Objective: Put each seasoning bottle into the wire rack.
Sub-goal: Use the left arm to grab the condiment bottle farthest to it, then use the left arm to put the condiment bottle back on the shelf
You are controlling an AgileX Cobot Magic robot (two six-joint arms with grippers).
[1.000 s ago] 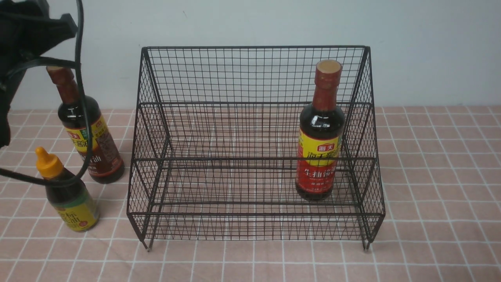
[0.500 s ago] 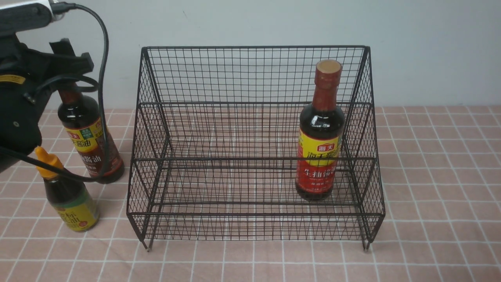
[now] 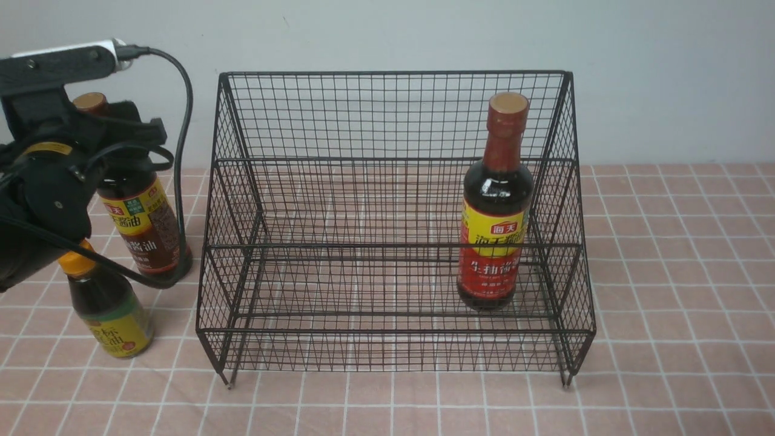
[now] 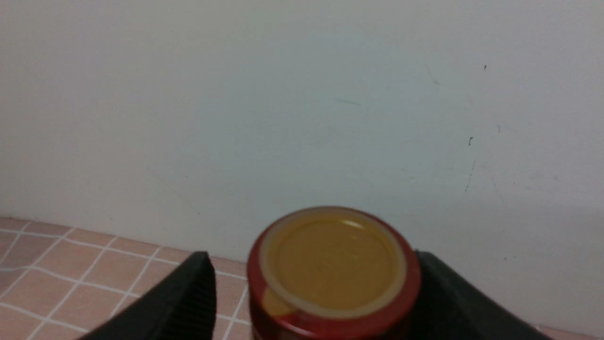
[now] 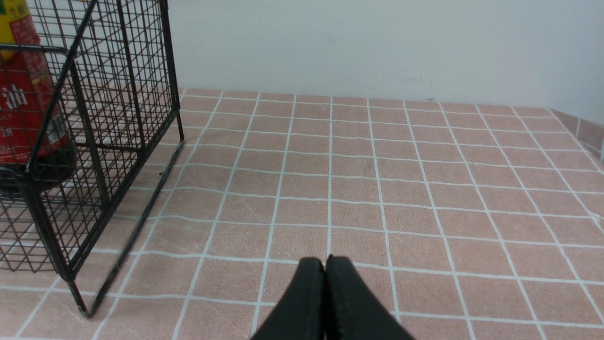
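- As the front camera looks across the tiled table [image 3: 666,272], the wire rack [image 3: 393,72] holds one seasoning bottle: the red-yellow label bottle [image 3: 495,230] stands upright on the lower shelf, near the rack's right side.
- Outside the rack, to its left, the brown-yellow label bottle [image 3: 142,224] stands on the table, with the short bottle [image 3: 112,315] nearer the camera, just beside it.
- From that view, the left gripper [image 3: 109,136] sits level with the brown-yellow label bottle's neck, its arm reaching in from the left edge with a black cable [image 3: 178,181] looping down in front.
- Through the left wrist camera, the tan cap [image 4: 332,262] of that bottle lies between the two black fingers [image 4: 188,297]. They are spread apart; a gap shows on one side, while the other finger is very close to the cap, contact unclear.
- Through the right wrist camera, the right gripper [image 5: 325,269] hangs low over bare tablecloth with its fingers pressed together on nothing, well clear of the rack's side mesh [image 5: 171,71], behind which the red label shows.
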